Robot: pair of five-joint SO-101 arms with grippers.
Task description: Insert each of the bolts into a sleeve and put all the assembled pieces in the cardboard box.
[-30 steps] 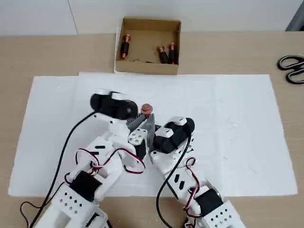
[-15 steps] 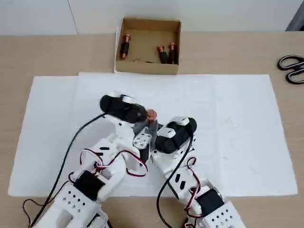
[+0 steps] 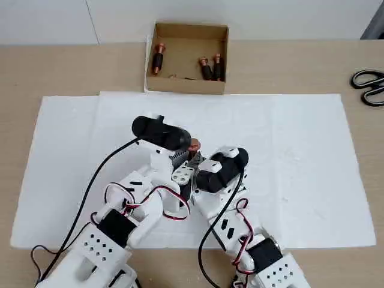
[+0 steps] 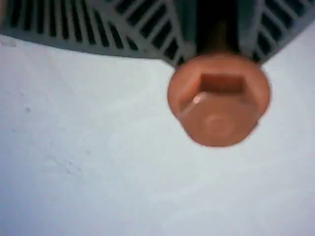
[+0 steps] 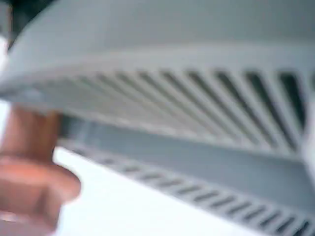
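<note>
Two arms, claws together near the middle of a white sheet (image 3: 300, 150) spread on the tabletop (image 3: 60, 66).

One bolt (image 4: 218, 101) out on the sheet: copper-coloured, six-sided head with a round flange. Pinched in the left claw (image 4: 216, 37), ribbed grey fingers (image 4: 98, 34) closed on either side of the dark part just behind the head, the head itself poking clear of the tips. Bare shaft or sleeve in that dark part: cannot tell. From the high view, the same bolt held above the sheet between the two black wrist motors, head uppermost, a little tilted.

Right claw (image 3: 195, 163) pressed up close beside the left one, just next to the bolt. Open or closed: cannot tell. Touching the bolt or not: cannot tell either. In the right wrist view, the copper head very near and blurred at the frame's edge.

One cardboard box (image 3: 186, 85), open-topped, on the bare tabletop just beyond the far edge of the sheet, well apart from the claws.

Three assembled pieces (image 3: 158, 58) inside the box, each a dark sleeve with a copper end showing:
- one alone by one side wall, lying lengthways;
- two side by side toward the other side wall, near each other, possibly touching.

One pair of scissors (image 3: 369, 86), black handles, at the far right edge of the tabletop, off the sheet.
</note>
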